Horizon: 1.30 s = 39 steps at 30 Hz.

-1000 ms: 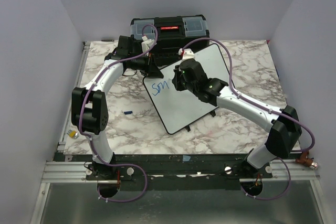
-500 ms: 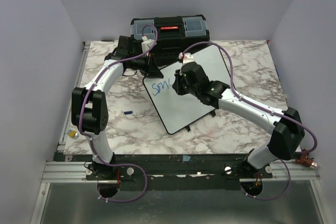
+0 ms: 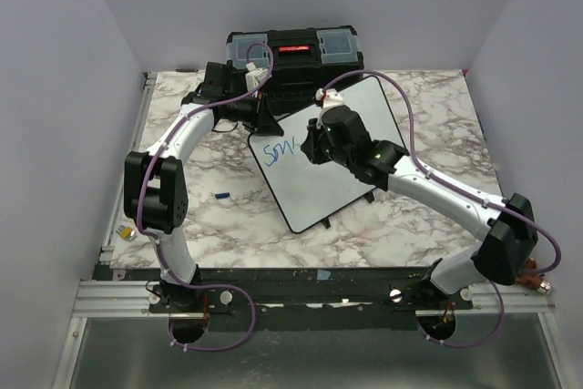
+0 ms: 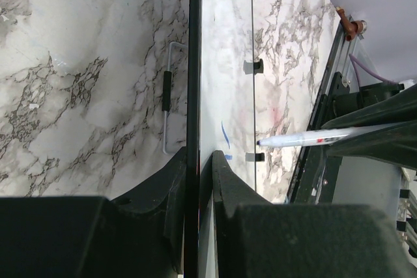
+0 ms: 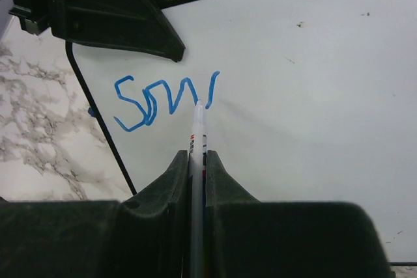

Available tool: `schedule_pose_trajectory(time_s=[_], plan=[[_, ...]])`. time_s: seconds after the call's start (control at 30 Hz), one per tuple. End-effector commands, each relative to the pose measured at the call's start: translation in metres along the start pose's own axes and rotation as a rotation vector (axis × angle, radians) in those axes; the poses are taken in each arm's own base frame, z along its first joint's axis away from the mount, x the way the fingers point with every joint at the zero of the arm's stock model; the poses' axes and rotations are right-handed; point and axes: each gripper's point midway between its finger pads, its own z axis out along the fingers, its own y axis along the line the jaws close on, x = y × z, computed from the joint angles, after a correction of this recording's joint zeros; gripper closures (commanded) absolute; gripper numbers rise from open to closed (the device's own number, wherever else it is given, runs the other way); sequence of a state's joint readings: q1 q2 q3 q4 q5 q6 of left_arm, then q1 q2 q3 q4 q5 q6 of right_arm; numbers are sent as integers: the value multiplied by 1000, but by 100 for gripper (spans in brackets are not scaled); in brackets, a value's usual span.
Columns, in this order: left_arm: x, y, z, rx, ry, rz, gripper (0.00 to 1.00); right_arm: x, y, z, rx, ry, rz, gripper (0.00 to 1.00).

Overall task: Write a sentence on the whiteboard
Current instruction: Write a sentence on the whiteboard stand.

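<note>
The whiteboard (image 3: pixel 321 170) lies tilted on the marble table. Blue letters, roughly "Smi" (image 3: pixel 275 150), stand near its upper left corner; they show larger in the right wrist view (image 5: pixel 163 101). My right gripper (image 5: pixel 197 155) is shut on a white marker (image 5: pixel 198 136) whose tip is just off the board near the foot of the last stroke. My left gripper (image 4: pixel 197 154) is shut on the whiteboard's black-rimmed edge (image 4: pixel 193 83) at its far left corner (image 3: pixel 258 121). The marker (image 4: pixel 306 139) also shows in the left wrist view.
A black toolbox (image 3: pixel 293 54) with clear lid compartments stands behind the board. A small blue cap (image 3: pixel 221 194) lies on the table left of the board. A small object (image 3: pixel 127 233) sits at the left edge. Purple walls enclose the table.
The right gripper has moved the marker slightly right and then off the board, adding a stroke after "Sm". The left arm has not moved.
</note>
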State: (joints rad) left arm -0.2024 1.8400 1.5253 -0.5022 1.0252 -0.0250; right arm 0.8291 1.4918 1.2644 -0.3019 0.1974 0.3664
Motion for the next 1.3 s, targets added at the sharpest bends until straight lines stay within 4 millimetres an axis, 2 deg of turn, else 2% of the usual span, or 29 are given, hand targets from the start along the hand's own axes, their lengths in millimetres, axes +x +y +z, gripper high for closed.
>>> schedule_pose_trajectory(time_s=[0.0, 0.47, 0.93, 1.27], plan=[[-18, 4, -3, -54, -50, 172, 100, -35, -3, -9, 27, -120, 29, 99], [-17, 5, -4, -56, -49, 172, 100, -52, 6, 22, 36, -147, 34, 99], [-18, 4, -5, -65, -48, 177, 100, -15, -17, 33, 135, -64, 13, 99], [-20, 3, -3, -52, -53, 179, 100, -8, -21, 26, 146, -42, 18, 99]])
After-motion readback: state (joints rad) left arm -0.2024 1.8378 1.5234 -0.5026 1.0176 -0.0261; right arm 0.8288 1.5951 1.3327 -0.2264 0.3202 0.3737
